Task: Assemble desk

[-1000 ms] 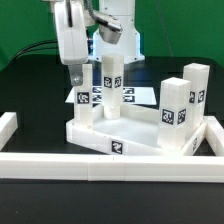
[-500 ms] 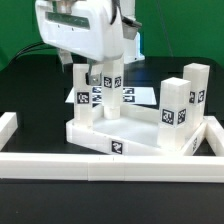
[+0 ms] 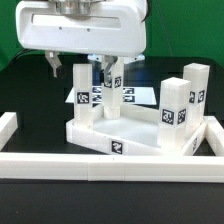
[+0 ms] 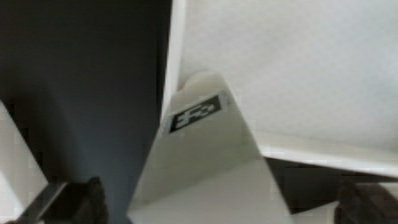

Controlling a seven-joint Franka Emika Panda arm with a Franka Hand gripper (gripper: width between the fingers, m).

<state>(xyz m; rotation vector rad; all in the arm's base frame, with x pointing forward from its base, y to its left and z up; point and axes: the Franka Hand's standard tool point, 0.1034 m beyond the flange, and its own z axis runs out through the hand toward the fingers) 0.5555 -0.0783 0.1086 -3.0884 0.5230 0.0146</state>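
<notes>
Tool (image 3: 83, 68) hung spread wide, gripping nothing, w/ one finger either side of the leg (image 3: 83, 93) that stood upright at the front corner of the tabletop (image 3: 140, 138) nearest the exterior view's left. Fingertips (image 3: 54, 68) were level w/ the leg's top, apart from its faces as far as could be told. So the leg lay straight below the tool, long axis vertical, in line w/ the tool's own approach axis.

Wrist view agreed: the leg (image 4: 205, 160) rose up betw. the two dark fingertips (image 4: 71, 200), tag facing cam, gap on both sides.

Tabletop sat upside down on the black surface (image 3: 30, 95), near the front rail (image 3: 110, 168). A 2nd leg (image 3: 113, 85) stood just beside the first, toward the exterior view's right; one more stood at the near right corner, w/ another (image 3: 197, 92) behind it.

Judgement: leg looked seated, tool free of it. Next move prob. either straight up to clear, or down + close to regrip for turning. Either way the vertical line mattered; the 2nd leg close by left little room sideways.
</notes>
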